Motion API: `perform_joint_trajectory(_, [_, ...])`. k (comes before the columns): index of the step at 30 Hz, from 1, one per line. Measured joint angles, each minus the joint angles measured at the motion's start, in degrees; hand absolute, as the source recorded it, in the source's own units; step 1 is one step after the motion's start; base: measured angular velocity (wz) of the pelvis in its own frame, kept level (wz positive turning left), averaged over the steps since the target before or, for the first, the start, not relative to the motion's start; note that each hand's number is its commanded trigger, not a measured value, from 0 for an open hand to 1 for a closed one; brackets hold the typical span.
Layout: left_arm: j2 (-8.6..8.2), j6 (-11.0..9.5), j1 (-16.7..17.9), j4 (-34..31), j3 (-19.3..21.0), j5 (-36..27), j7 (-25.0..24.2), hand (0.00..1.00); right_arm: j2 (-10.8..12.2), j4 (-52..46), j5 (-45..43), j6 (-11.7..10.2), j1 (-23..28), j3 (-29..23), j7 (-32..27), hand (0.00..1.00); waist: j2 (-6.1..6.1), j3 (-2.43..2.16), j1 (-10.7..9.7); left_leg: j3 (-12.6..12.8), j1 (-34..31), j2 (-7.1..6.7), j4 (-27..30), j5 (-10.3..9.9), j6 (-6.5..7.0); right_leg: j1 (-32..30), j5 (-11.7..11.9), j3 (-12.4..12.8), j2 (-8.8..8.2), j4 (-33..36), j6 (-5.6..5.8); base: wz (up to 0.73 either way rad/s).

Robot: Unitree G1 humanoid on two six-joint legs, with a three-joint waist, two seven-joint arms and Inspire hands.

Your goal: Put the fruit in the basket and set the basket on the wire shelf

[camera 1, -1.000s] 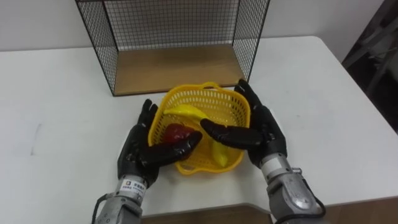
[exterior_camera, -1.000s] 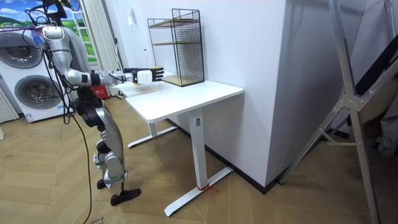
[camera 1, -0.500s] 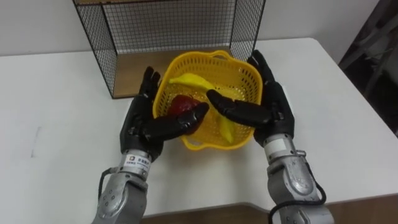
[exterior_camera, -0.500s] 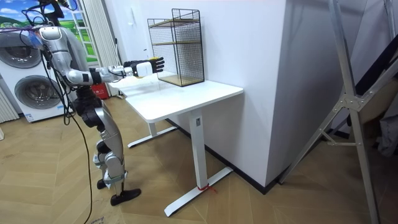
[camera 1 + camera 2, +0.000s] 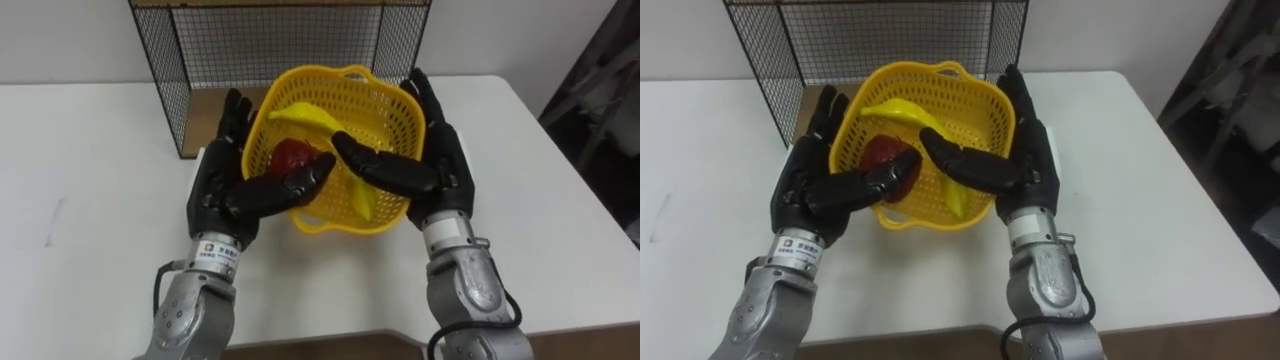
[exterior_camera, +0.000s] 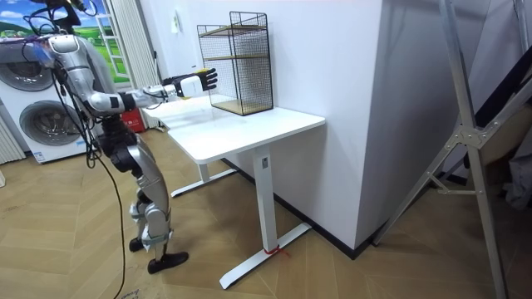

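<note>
A yellow plastic basket (image 5: 385, 112) hangs above the white table (image 5: 90, 190), just before the open front of the black wire shelf (image 5: 280, 40). In it lie a red fruit (image 5: 291, 156) and a banana (image 5: 305, 118). My left hand (image 5: 218, 188) presses the basket's left wall and my right hand (image 5: 447, 165) its right wall. Both are open, fingers straight, thumbs reaching over the near rim. In the room view I stand at the table's end on the room view's left, arms stretched toward the shelf (image 6: 238, 62).
The shelf has a wooden bottom board (image 5: 218, 112) level with the table and a higher board (image 6: 223, 56). The table's near edge (image 5: 330, 335) runs under my forearms. A dark metal frame (image 5: 600, 60) stands past the table's right side.
Both hands have lifted the basket off the table and carried it forward, toward the shelf's opening. The fruit stays inside.
</note>
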Motion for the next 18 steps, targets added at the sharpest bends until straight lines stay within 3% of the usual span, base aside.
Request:
perform_joint_trajectory(2, [-0.15, -0.05, -0.01, 0.00, -0.02, -0.09, 0.15, 0.00, -0.22, -0.02, 0.02, -0.04, 0.06, 0.01, 0.01, 0.00, 0.90, 0.30, 0.73, -1.58, -5.94, 2.18, 15.16, 0.41, -0.06, 0.36, -2.69, -1.89, 0.60, 2.69, -1.44, -0.06])
perform_joint_trajectory(3, [-0.19, -0.05, -0.01, 0.00, 0.00, -0.10, 0.15, 0.00, -0.25, -0.02, 0.07, -0.04, 0.10, 0.04, 0.01, 0.00, 1.24, 0.42, 0.80, -2.05, -7.24, 2.84, 17.96, 0.91, -0.10, 0.50, -3.22, -1.92, 0.80, 3.43, -1.79, 0.00])
perform_joint_trajectory(5, [-0.16, -0.13, 0.08, 0.08, 0.14, -0.05, 0.16, 0.00, -0.19, 0.05, 0.08, 0.02, 0.44, 0.22, 0.05, 0.00, 1.29, 0.57, 1.00, -3.69, -10.52, 3.68, 24.69, 4.19, -0.33, 0.85, -4.85, -1.16, 1.92, 5.39, -3.03, 0.00])
perform_joint_trajectory(6, [-0.20, -0.13, 0.07, 0.09, 0.24, 0.01, 0.15, 0.00, -0.14, 0.07, 0.03, 0.04, 0.39, 0.21, 0.13, 0.00, 0.62, 0.34, 1.07, -3.96, -11.12, 3.53, 25.32, 5.07, -0.30, 1.12, -5.01, -0.69, 2.04, 5.52, -3.22, 0.11])
perform_joint_trajectory(7, [-0.32, -0.13, 0.07, 0.10, 0.24, -0.03, 0.14, 0.00, -0.23, 0.07, 0.04, 0.03, 0.34, 0.11, 0.37, 0.00, 0.40, 0.26, 0.94, -4.45, -12.39, 2.89, 25.18, 4.90, -0.13, 1.22, -5.29, -0.59, 1.83, 5.20, -3.92, 0.06])
perform_joint_trajectory(8, [-0.52, -0.16, 0.08, 0.12, 0.08, -0.10, 0.07, 0.00, -0.39, 0.17, 0.06, 0.07, 0.16, -0.19, 0.64, 0.00, 0.56, 0.41, 0.97, -4.32, -14.06, 1.42, 22.62, 3.18, 0.24, 1.12, -5.09, -0.38, 1.66, 4.74, -4.22, 0.00])
perform_joint_trajectory(9, [-0.54, -0.16, 0.10, 0.12, 0.00, -0.09, 0.07, 0.00, -0.40, 0.35, 0.07, 0.07, 0.16, -0.22, 0.65, 0.00, 0.40, 0.53, 1.06, -4.37, -15.04, 0.91, 20.75, 2.95, 0.38, 1.02, -4.94, -0.12, 1.62, 4.49, -4.26, -0.30])
perform_joint_trajectory(10, [-0.55, -0.16, 0.10, 0.11, 0.13, -0.01, 0.05, 0.00, -0.38, 0.97, 0.09, 0.09, 0.15, -0.21, 0.73, 0.00, 0.81, 0.34, 1.58, -3.73, -16.76, -0.32, 15.39, 3.04, 0.23, 0.64, -4.85, 0.70, 1.67, 4.40, -4.31, -0.47])
perform_joint_trajectory(11, [-0.57, -0.16, 0.09, 0.11, 0.29, 0.05, 0.05, 0.00, -0.40, 1.90, 0.09, 0.15, 0.14, -0.20, 1.22, 0.00, 1.14, 0.20, 2.39, -3.49, -17.48, -1.30, 8.09, 3.96, -0.13, 0.53, -4.80, 0.78, 1.59, 4.47, -4.22, -0.50])
perform_joint_trajectory(12, [-0.59, -0.16, 0.10, 0.11, 0.39, 0.09, 0.05, 0.00, -0.37, 2.32, 0.09, 0.22, 0.14, -0.19, 1.33, 0.00, 1.21, 0.17, 2.57, -3.68, -17.38, -1.72, 4.30, 4.96, -0.04, 0.46, -4.98, 0.83, 1.66, 4.52, -4.29, -0.36])
perform_joint_trajectory(13, [-0.57, -0.16, 0.15, 0.11, 0.75, 0.05, 0.03, 0.00, -0.31, 2.74, 0.10, 0.46, 0.24, -0.07, 1.41, 0.00, 0.70, 0.05, 2.58, -3.73, -17.42, -2.35, 0.14, 8.46, 0.87, 0.76, -5.72, 1.15, 1.65, 4.82, -4.13, -0.15])
perform_joint_trajectory(14, [-0.57, -0.16, 0.11, 0.11, 1.13, 0.06, 0.03, 0.00, -0.31, 2.64, 0.00, 0.69, 0.23, 0.03, 1.87, 0.00, 0.14, -0.70, 2.24, -4.09, -16.83, -3.14, -1.37, 9.80, 1.14, 0.85, -6.15, 1.27, 1.43, 4.42, -3.66, -0.05])
perform_joint_trajectory(16, [-0.60, -0.17, -0.05, 0.11, 1.03, 0.19, 0.03, 0.00, -0.43, 1.90, 0.01, 0.43, 0.16, 0.00, 2.36, 0.00, -0.76, -0.51, 2.09, -4.51, -15.89, -3.87, -2.91, 12.01, 1.82, 1.71, -6.00, 1.27, 1.23, 3.12, -3.61, 0.02])
perform_joint_trajectory(18, [-0.61, -0.10, -0.11, 0.12, 1.00, 0.62, 0.03, 0.00, -0.32, 1.88, 0.26, -0.01, 0.11, 0.02, 3.01, 0.00, -0.90, -0.39, 2.07, -4.46, -15.66, -4.05, -2.11, 11.62, 2.24, 2.63, -5.95, 1.29, 1.04, 2.03, -3.49, 0.00])
